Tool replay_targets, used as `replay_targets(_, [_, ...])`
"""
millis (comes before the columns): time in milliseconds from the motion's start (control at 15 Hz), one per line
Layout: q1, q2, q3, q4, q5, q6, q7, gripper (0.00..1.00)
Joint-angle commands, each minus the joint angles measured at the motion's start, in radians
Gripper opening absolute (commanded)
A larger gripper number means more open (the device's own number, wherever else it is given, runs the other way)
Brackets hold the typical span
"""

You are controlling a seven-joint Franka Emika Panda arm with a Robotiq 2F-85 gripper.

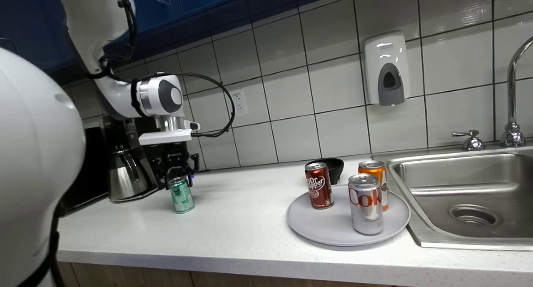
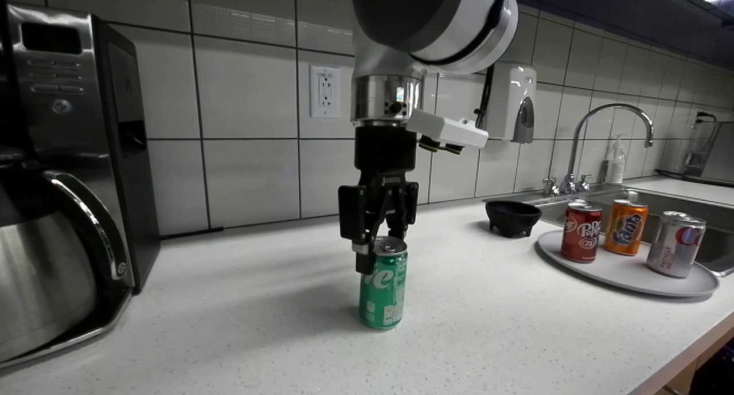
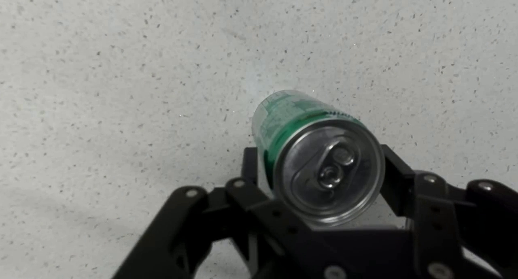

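A green soda can [image 1: 182,197] stands upright on the white counter, below my gripper [image 2: 383,249]. Its silver lid and pull tab [image 3: 330,173] face the camera in the wrist view. The black fingers reach down on either side of the can's upper part. At the left finger [image 3: 250,163] a narrow strip of counter shows beside the can. The right finger [image 3: 396,175] lies against or just behind the rim; contact there cannot be made out. In both exterior views the can's base rests on the counter.
A grey plate [image 1: 316,226] carries a Dr Pepper can [image 1: 319,187], a silver Coke can [image 1: 365,208] and an orange Fanta can [image 2: 626,226]. Behind it is a black bowl [image 2: 513,217], with the sink [image 1: 420,230] alongside. A coffee maker [image 2: 63,154] stands on the opposite side.
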Motion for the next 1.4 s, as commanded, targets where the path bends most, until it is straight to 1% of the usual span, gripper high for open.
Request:
replay_targets(0, [-0.013, 0.011, 0.011, 0.032, 0.003, -0.038, -0.026, 0.42])
replay_targets(67, [-0.013, 0.010, 0.011, 0.034, 0.002, -0.040, -0.025, 0.40])
replay_targets(400, [-0.013, -0.019, 0.006, 0.025, -0.008, -0.038, -0.012, 0.40])
replay_targets(800, [-0.022, -0.091, -0.008, -0.006, -0.011, -0.030, 0.008, 0.40])
replay_targets(1067, [-0.030, -0.154, -0.021, -0.046, -0.010, -0.019, 0.020, 0.40])
replay_targets(1333, [-0.044, -0.223, -0.037, -0.109, -0.002, -0.010, 0.029, 0.40])
